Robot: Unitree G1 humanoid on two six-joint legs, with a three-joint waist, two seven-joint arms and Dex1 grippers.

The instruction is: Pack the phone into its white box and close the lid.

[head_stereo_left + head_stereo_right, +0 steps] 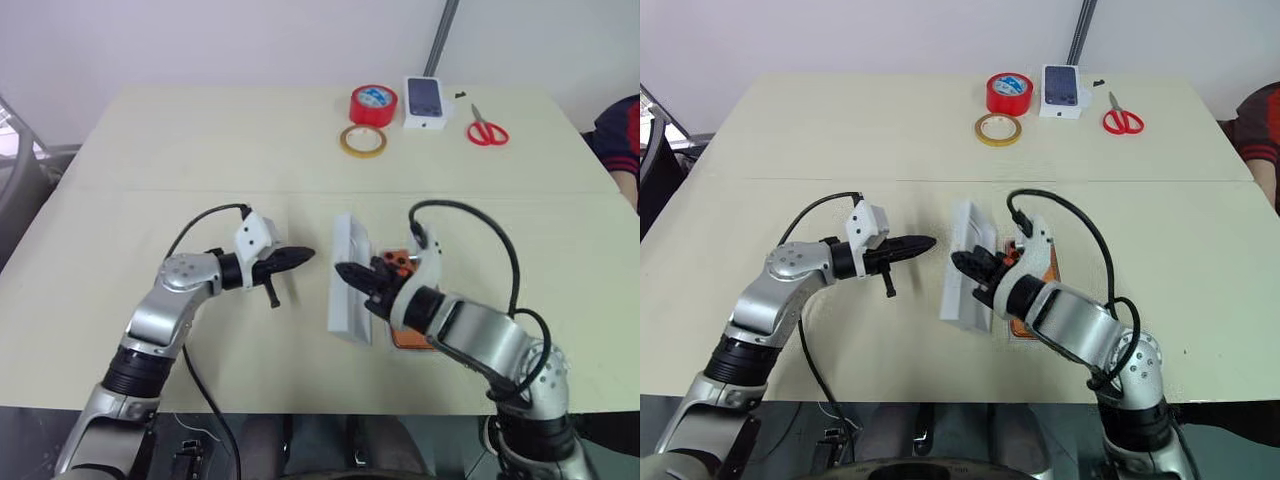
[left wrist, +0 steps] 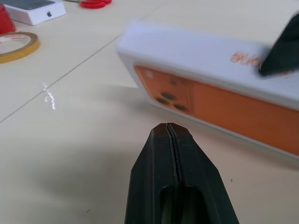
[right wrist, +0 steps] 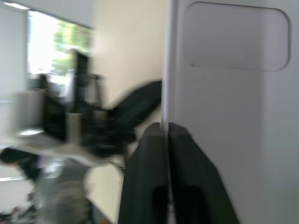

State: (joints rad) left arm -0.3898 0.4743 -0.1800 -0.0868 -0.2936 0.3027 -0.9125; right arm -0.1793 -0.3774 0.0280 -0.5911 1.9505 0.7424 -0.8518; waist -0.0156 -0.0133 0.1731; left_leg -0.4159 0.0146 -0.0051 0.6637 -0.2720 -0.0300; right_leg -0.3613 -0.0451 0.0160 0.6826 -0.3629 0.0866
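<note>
The lid (image 1: 350, 275) stands tilted on edge over the phone (image 2: 219, 100) — pinched by the right tool (image 1: 352, 274). The left tool (image 1: 300, 256), fingers together, hovers beside; a nudge could topple it.

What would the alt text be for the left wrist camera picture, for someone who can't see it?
The left gripper, fingers pressed shut, points across a pale table at the white box, tilted up so the orange phone and its three lenses face the camera. Behind lie a yellow tape roll, a small white phone box and red scissors.

Tilted lid (image 1: 350, 275) over orange phone (image 1: 405, 335)
</note>
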